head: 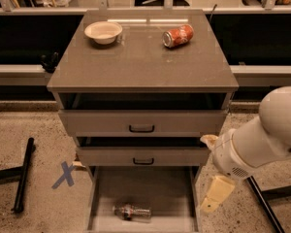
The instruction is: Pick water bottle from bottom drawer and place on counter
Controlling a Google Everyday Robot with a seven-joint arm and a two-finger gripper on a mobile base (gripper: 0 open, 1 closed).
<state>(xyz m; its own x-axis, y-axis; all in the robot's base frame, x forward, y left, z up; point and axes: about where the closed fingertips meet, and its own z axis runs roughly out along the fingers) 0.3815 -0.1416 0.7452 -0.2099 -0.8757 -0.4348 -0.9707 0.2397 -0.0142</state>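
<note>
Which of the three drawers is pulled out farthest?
The bottom drawer, its floor showing with the water bottle on it; the top drawer and middle drawer barely protrude. The end effector hangs right of it.

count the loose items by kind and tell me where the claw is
bowl: 1, on the counter
soda can: 1, on the counter
water bottle: 1, in the bottom drawer
total: 3
claw: low, right of the bottom drawer
</note>
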